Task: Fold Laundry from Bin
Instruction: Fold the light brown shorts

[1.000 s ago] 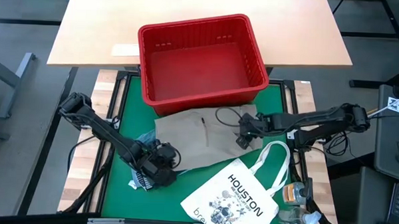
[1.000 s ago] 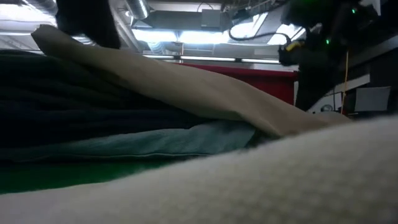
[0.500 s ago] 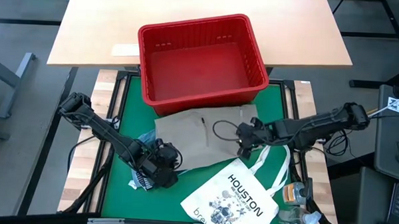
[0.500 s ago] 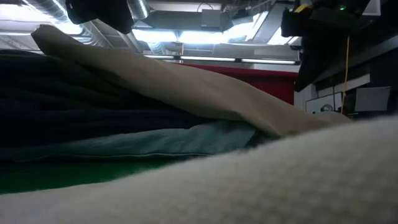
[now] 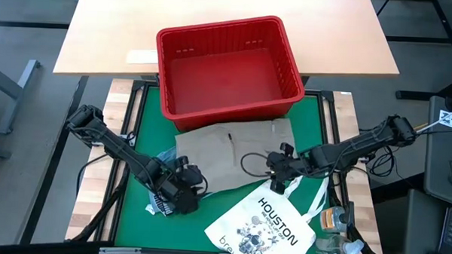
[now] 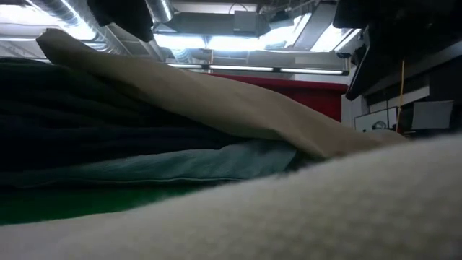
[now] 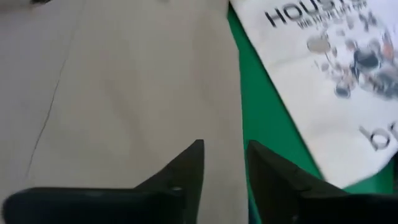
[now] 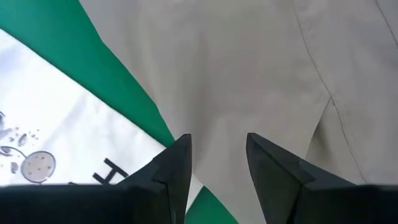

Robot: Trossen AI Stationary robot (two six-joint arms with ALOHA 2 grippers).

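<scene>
A khaki garment (image 5: 233,150) lies spread on the green mat (image 5: 317,115) just in front of the red bin (image 5: 218,25). In the low view it (image 6: 216,101) drapes over a navy garment (image 6: 86,123) and a light blue one (image 6: 180,166). My left gripper (image 5: 194,188) stands open over the khaki garment's near left edge (image 7: 211,93). Nothing is between its fingers (image 7: 225,149). My right gripper (image 5: 273,174) stands open over the garment's near right edge (image 8: 249,74), also with nothing between its fingers (image 8: 217,143).
A white tote bag printed "HOUSTON" (image 5: 260,226) lies on the mat's near right, close to both grippers. A black cable (image 5: 251,162) loops over the khaki garment. Small clutter (image 5: 336,221) sits at the near right corner. A wooden table (image 5: 116,33) stands beyond the bin.
My right gripper has swung toward the table's near edge and a little left, from the khaki garment's right part to its near right edge beside the tote bag. The garment lies as before.
</scene>
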